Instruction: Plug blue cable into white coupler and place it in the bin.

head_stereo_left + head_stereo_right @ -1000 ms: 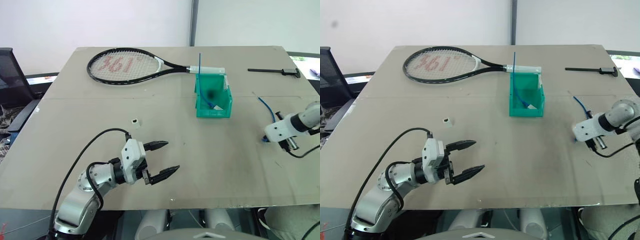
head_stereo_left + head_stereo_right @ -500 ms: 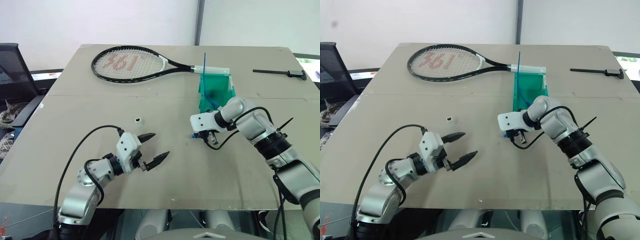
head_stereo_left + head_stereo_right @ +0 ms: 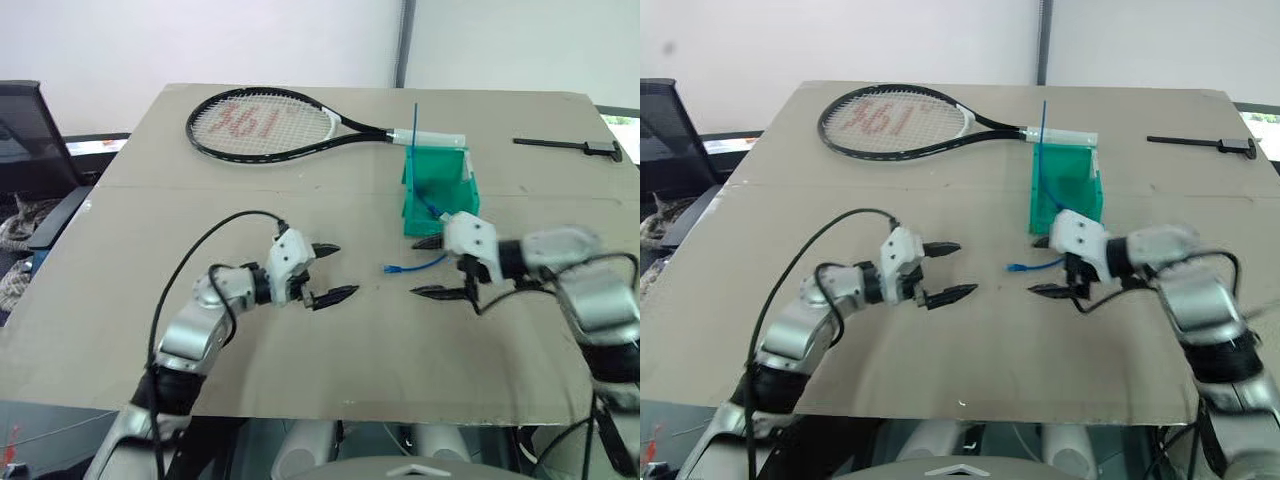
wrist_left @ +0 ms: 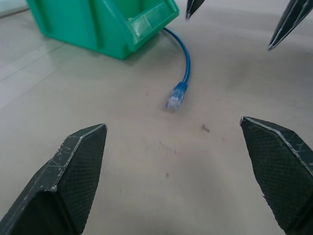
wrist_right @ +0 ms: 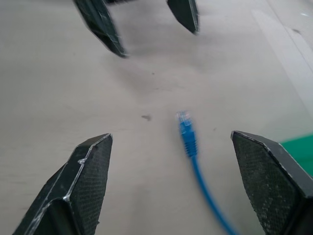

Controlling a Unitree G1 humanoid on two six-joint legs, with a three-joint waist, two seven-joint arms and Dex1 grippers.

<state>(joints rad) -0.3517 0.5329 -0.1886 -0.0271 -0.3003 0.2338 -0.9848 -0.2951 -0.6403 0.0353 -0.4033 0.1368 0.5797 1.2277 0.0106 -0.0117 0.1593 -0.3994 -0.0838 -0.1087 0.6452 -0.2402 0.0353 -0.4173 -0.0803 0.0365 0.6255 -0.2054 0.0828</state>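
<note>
The blue cable (image 3: 415, 264) lies on the table in front of the green bin (image 3: 455, 190), and its plug end (image 4: 175, 98) lies flat between my two grippers. My left gripper (image 3: 336, 270) is open, pointing at the plug from the left, a short way off. My right gripper (image 3: 424, 267) faces it from the right, also open, with the cable (image 5: 188, 139) lying loose on the table between its fingers. The white coupler is hidden.
A tennis racket (image 3: 260, 125) lies across the far side of the table, its handle behind the bin. A thin blue rod (image 3: 415, 115) stands up at the bin's back. A black tool (image 3: 565, 147) lies at the far right.
My right arm swung in from the right side to the front of the bin, then its gripper opened and let go of the cable. My left gripper advanced toward the plug. The camera shifted.
</note>
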